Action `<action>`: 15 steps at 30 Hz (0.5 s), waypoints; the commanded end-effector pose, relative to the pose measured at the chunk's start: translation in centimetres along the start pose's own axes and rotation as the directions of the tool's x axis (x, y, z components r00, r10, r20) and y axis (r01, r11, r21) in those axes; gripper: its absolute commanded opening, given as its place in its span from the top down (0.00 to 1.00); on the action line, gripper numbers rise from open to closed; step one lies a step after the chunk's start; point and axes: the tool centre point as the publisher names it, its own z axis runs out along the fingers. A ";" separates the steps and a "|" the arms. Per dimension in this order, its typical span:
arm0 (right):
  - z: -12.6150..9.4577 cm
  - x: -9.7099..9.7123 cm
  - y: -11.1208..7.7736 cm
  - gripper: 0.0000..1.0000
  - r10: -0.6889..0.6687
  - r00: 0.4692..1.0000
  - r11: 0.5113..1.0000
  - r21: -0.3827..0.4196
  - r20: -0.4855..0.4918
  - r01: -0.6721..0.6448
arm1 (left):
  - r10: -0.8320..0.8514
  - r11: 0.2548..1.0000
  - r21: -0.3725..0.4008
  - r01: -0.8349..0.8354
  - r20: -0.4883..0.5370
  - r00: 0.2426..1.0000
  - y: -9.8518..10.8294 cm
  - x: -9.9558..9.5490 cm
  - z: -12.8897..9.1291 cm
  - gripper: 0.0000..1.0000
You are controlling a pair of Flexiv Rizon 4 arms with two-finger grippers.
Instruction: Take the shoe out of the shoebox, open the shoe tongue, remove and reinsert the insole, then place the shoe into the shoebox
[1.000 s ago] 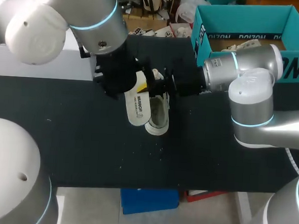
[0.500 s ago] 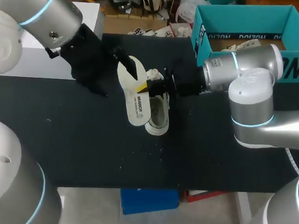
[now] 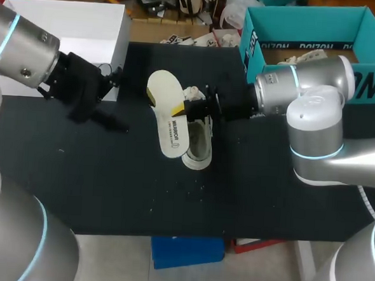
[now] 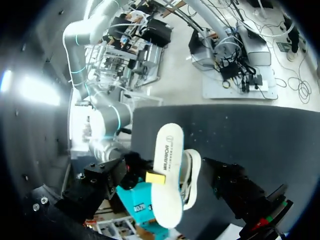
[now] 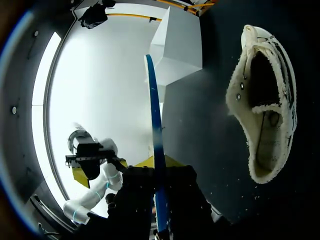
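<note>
Shoe (image 3: 200,145) half behind the insole (image 3: 166,115); shoebox (image 3: 289,43) corner beyond the head view's edge.

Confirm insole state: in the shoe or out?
Out. The right gripper pinches the insole beside the shoe, whose opening shows no insole inside.

flat cream insole (image 3: 165,117): smooth, matt
white cloth shoe (image 5: 260,109): fleecy lining
teal cardboard shoebox (image 3: 309,17): matt
</note>
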 end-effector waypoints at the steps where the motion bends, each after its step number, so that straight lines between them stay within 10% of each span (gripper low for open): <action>1: 0.1 0.0 0.0 1.00 0.001 1.000 1.000 -0.001 0.001 -0.001 | 0.135 0.988 -0.144 -0.064 0.562 0.816 -0.8 2.0 0.6 0.00; 15: 0.1 0.0 0.0 1.00 0.001 1.000 1.000 -0.001 0.001 -0.001 | 0.135 0.988 -0.144 -0.064 0.562 0.816 -0.8 2.0 0.6 0.00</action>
